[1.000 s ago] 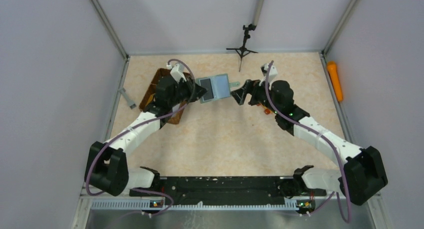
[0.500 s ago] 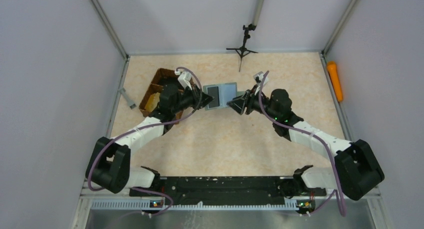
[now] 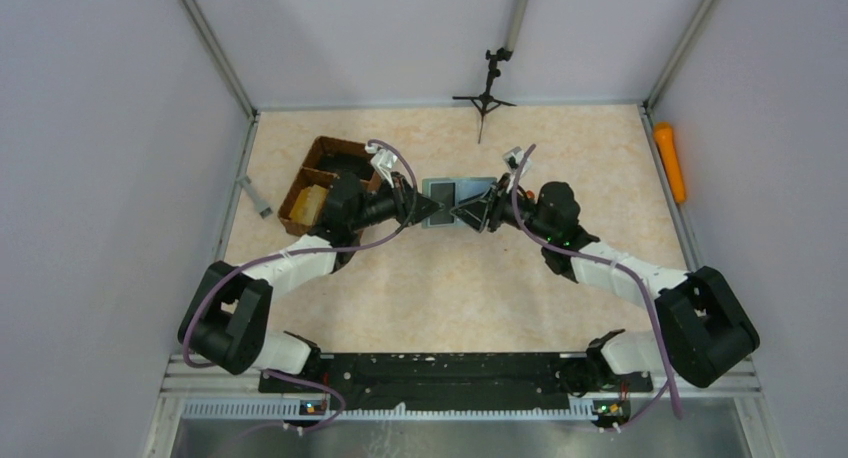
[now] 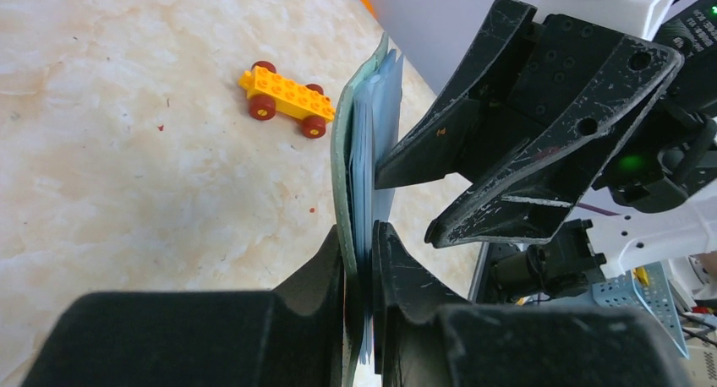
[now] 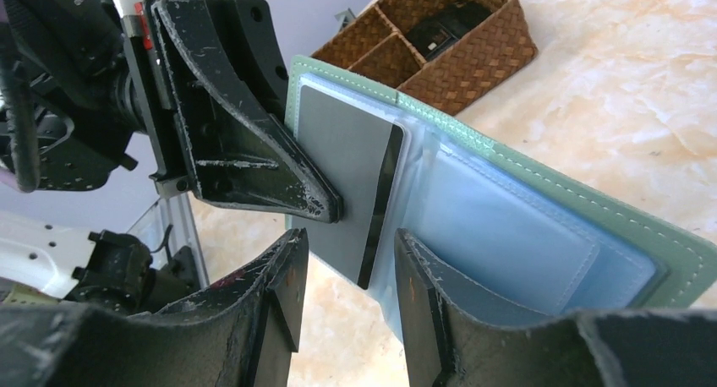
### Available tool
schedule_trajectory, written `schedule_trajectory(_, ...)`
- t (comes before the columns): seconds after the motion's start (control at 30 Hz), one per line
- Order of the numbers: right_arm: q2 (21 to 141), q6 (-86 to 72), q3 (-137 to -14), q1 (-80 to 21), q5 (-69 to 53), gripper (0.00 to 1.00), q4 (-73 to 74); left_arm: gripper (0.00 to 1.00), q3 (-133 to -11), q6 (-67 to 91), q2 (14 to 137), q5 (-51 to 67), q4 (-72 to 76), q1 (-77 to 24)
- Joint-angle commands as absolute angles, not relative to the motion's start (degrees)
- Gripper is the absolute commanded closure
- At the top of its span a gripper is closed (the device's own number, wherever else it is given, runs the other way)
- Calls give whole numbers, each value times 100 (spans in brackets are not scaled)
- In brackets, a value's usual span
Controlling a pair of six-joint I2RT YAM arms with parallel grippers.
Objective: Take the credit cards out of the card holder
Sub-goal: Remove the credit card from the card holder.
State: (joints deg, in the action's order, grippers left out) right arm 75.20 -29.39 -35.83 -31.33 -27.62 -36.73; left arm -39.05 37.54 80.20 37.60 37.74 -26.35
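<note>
The card holder (image 3: pixel 458 190) is open and held up off the table between the two arms. In the right wrist view it shows a grey-green edge and a blue-grey inside (image 5: pixel 524 235). A grey credit card (image 5: pixel 347 180) with a dark stripe sticks out of its left pocket. My left gripper (image 3: pixel 432 210) is shut on the holder's edge, seen edge-on in the left wrist view (image 4: pixel 359 235). My right gripper (image 5: pixel 347 290) is open, its jaws either side of the card's lower corner. It also shows in the top view (image 3: pixel 463 214). I see no other cards.
A brown wicker tray (image 3: pixel 318 183) with a yellow block (image 3: pixel 312 204) stands behind the left arm. A yellow toy car (image 4: pixel 285 100) lies on the table. An orange object (image 3: pixel 670 161) lies at the right wall. A small tripod (image 3: pixel 487 93) stands at the back.
Both arms have swung inward and nearer, bringing the holder with the left gripper. The holder still shows its face from above. The right gripper has closed in on the card.
</note>
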Motion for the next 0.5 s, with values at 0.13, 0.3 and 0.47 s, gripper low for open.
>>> schedule_trajectory(0.13, 7728, -3785, -3382, -2804, -3585, 65, -4973, 100, -3842, 4127, 7831, 4419, 4904, -2643)
schedule_trajectory(0.3, 7854, -4146, -3302, -2689, -3875, 69, -5454, 100, -3784, 4573, 7972, 4753, 5641, -2644)
schedule_trajectory(0.47, 7999, -4755, -3155, -2576, -4214, 69, -6314, 97, -3805, 4864, 8098, 5002, 6039, -2651)
